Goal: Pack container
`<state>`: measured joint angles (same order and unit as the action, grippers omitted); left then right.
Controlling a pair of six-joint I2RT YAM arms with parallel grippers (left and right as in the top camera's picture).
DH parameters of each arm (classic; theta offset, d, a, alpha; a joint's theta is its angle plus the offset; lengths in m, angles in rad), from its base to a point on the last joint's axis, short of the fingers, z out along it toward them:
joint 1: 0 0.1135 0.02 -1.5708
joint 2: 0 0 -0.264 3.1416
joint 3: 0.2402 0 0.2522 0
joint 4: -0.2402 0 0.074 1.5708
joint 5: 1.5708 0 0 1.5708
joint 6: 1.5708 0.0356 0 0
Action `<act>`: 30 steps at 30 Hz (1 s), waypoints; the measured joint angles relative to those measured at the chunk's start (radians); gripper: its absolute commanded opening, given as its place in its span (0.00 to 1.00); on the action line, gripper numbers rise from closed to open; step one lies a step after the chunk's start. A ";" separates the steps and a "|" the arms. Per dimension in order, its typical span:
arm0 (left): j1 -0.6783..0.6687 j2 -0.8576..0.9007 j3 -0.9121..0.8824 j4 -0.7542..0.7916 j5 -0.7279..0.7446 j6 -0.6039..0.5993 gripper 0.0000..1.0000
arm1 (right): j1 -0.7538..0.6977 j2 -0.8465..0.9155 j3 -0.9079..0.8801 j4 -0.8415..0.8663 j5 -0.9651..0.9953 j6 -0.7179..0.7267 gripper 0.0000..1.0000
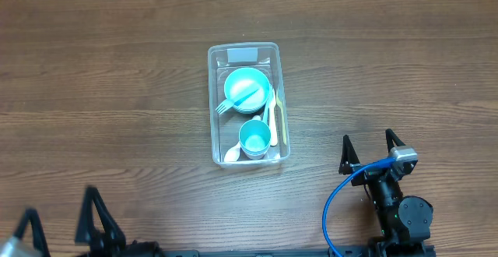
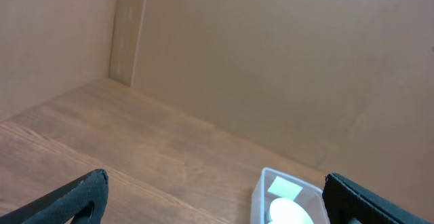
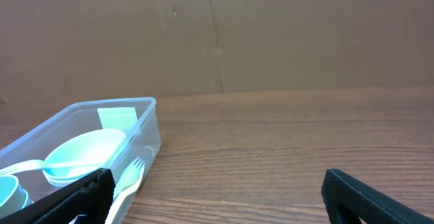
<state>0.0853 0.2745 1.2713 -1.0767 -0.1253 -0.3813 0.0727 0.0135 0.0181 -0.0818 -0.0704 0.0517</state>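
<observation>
The container (image 1: 212, 101) sits mid-table with bowl (image 1: 247, 86), cup (image 1: 255, 138) and cutlery (image 1: 275, 121) inside. Our left gripper (image 1: 62, 226) and right gripper (image 1: 367, 144) both hang released, well apart from it. We judge packing done; any further reach should come from above the rim

Dark wood-grain table (image 1: 93, 70); behind it a plain brown wall (image 3: 305, 34) — cardboard, perhaps.

Bowl (image 1: 247, 86) and cup (image 1: 255, 138) inside container (image 1: 215, 109)

Black right arm (image 1: 398, 204), blue cable (image 1: 328, 205), pointed black fingers (image 1: 345, 151)
</observation>
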 measured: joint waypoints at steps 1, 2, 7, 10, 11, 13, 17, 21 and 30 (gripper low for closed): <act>0.000 -0.041 -0.040 -0.002 0.000 0.000 1.00 | 0.000 0.000 0.000 -0.001 0.000 0.000 1.00; 0.000 -0.089 -0.110 0.012 -0.002 0.000 1.00 | 0.000 -0.001 0.000 0.000 0.000 0.000 1.00; 0.000 -0.219 -0.474 0.166 -0.004 -0.005 1.00 | 0.000 -0.001 0.000 -0.001 0.000 0.000 1.00; 0.000 -0.242 -0.665 0.420 0.003 -0.011 1.00 | 0.000 -0.001 0.000 0.000 0.000 0.000 1.00; 0.000 -0.242 -0.743 0.537 0.011 -0.011 1.00 | 0.000 -0.001 0.000 -0.001 0.000 0.000 1.00; 0.000 -0.246 -0.836 0.704 0.020 -0.011 1.00 | 0.000 -0.001 0.000 0.001 0.000 0.000 1.00; 0.000 -0.251 -1.011 0.948 0.028 -0.010 1.00 | 0.000 -0.001 0.000 0.000 0.000 0.000 1.00; 0.000 -0.251 -1.137 1.018 0.028 -0.005 1.00 | 0.000 -0.001 0.000 -0.001 0.000 0.000 1.00; 0.000 -0.251 -1.248 1.047 0.052 0.115 1.00 | 0.000 -0.001 0.000 -0.001 0.000 0.000 1.00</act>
<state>0.0849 0.0231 0.0235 -0.0296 -0.0731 -0.2661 0.0727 0.0128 0.0181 -0.0826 -0.0708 0.0517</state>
